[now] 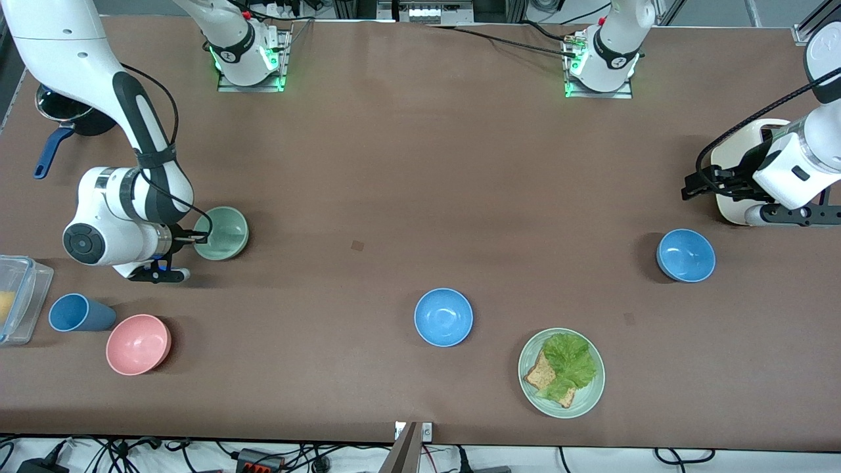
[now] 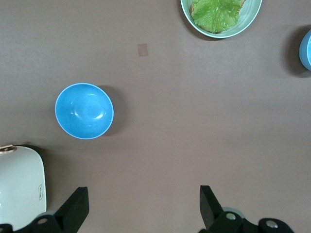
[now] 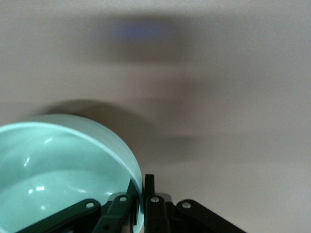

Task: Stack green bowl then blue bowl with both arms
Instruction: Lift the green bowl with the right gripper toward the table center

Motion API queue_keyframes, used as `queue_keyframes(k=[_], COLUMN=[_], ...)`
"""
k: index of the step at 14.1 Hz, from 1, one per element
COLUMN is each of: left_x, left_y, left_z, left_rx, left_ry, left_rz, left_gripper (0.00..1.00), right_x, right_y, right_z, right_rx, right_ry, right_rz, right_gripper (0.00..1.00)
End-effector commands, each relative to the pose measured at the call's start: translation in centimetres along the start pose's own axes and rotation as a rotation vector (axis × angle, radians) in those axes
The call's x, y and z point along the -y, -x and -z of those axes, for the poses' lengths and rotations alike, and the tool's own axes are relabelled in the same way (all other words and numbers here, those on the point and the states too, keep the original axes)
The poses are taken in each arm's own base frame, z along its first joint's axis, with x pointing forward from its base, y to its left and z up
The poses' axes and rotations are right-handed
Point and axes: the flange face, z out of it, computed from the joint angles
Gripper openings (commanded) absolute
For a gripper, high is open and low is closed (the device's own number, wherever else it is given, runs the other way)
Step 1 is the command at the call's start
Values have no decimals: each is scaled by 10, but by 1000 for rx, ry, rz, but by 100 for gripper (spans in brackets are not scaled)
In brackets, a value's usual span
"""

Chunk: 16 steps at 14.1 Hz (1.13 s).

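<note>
The small round pale mint-green bowl [image 1: 223, 232] sat on the brown table [image 1: 394, 177] toward the right arm's end, and the right arm's black two-finger gripper [image 1: 197, 238] was clamped on its rim; in the right wrist view the two fingers [image 3: 148, 187] pinched the bowl's wall [image 3: 73, 165], one inside and one outside. The left arm's black gripper [image 1: 700, 185] hung over the table at the left arm's end, just above a white rounded appliance [image 1: 732, 177], its fingers [image 2: 77, 206] spread wide and holding nothing, as the left wrist view showed; that arm waited. One bright blue round bowl [image 1: 686, 255] stood near the left gripper, nearer the front camera than the white appliance, and showed in the left wrist view [image 2: 84, 110] as well. A second blue bowl [image 1: 443, 317] stood near the table's middle, nearer the camera still. Beside it, closer yet to the camera, lay a wide flat pale green plate [image 1: 587, 401] carrying toast and a lettuce leaf. At the right arm's end, nearer the camera than the green bowl, stood a pink round bowl [image 1: 138, 344], a blue cup [image 1: 79, 313] and a clear plastic container [image 1: 20, 299].
</note>
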Motion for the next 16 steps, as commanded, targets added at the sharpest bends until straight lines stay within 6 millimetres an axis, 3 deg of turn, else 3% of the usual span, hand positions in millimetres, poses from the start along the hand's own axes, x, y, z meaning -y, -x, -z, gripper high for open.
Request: queue_keyframes(k=[1,3,5,8,10,13,16], left_x=[-1,2,1,0,2,2,4], left_y=[-2,-2,-2,-2,-2,-2,-3], left_z=[6,5,5,5,4,4,4], left_rx=[4,7,7,7,8,8,10], left_ry=[-1,0,1,-1,0,0,0], left_rz=[-10,-5,-6,-8,-5,-5,-3], left_gripper=[100,100,100,100,100,100,100], right_x=[10,40,83,176,226,272,320], right_y=[4,6,3,11,24,37,50], right_z=[11,31,59,83,79,82,72], right_rx=[-19,-39,-82,-127,-126,-146,-179], right_ry=[-19,-45,-69,-60,-44,-40,-42], right_rz=[5,37,87,73,80,83,93], right_gripper=[0,0,0,0,0,0,0])
